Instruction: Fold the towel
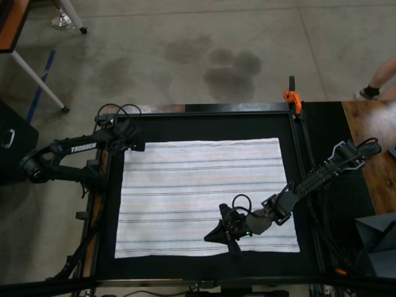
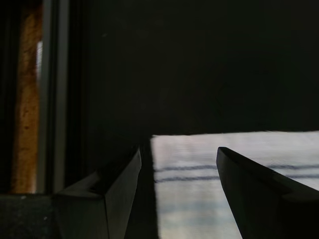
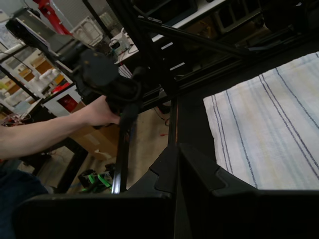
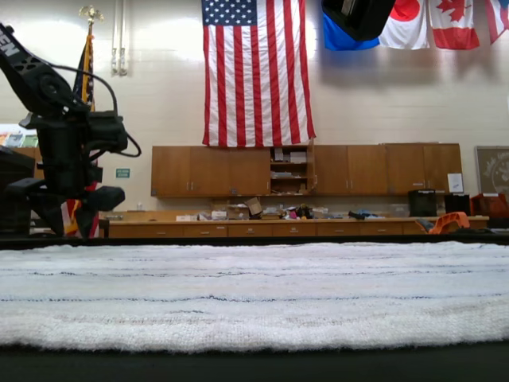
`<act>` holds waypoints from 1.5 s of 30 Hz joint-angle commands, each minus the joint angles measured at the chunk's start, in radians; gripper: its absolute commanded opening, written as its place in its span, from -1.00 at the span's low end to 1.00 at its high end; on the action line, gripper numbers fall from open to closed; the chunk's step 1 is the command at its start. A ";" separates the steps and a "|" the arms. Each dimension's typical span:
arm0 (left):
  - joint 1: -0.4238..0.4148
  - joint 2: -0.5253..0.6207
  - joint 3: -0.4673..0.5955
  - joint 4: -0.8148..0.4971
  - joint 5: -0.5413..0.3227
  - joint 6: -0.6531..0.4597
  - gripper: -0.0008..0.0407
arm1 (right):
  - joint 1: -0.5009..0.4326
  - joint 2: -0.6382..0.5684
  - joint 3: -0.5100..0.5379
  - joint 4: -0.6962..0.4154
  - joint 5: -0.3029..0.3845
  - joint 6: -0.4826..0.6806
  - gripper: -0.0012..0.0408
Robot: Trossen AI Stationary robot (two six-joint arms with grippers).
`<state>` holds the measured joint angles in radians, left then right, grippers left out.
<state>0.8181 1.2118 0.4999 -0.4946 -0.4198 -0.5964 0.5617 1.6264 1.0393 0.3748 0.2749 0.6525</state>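
Left pincer (image 2: 177, 194) is spread wide at one corner of the towel (image 1: 204, 195); the right pincer (image 1: 224, 233), fingers pressed together, sits at the opposite edge. One towel lies flat, filling the black tabletop (image 1: 309, 260). Folding hasn't begun: each must next pinch a corner.

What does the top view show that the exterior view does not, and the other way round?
Only the top view shows the whole towel spread flat on the black table, the right gripper over its near edge, an orange clamp and the concrete floor. Only the exterior view shows the American flag on the wall and the wooden cabinets. Both show the towel and the left arm at its corner.
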 commanded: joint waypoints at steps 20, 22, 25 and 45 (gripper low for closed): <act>0.025 0.037 -0.005 0.000 0.067 0.064 0.02 | 0.000 0.000 0.000 0.000 0.000 0.002 -0.94; 0.025 0.037 -0.005 0.002 0.053 0.072 -0.02 | 0.000 0.000 0.000 0.000 0.000 0.002 -0.94; 0.025 0.037 -0.006 0.010 0.042 0.087 -0.08 | 0.000 0.000 0.000 0.001 0.000 0.002 -0.94; 0.025 0.033 -0.072 0.113 0.049 0.085 -0.12 | 0.000 0.000 0.007 0.014 0.000 0.002 -0.94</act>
<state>0.8421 1.2419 0.4263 -0.3782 -0.3595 -0.5129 0.5617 1.6264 1.0435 0.3878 0.2749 0.6540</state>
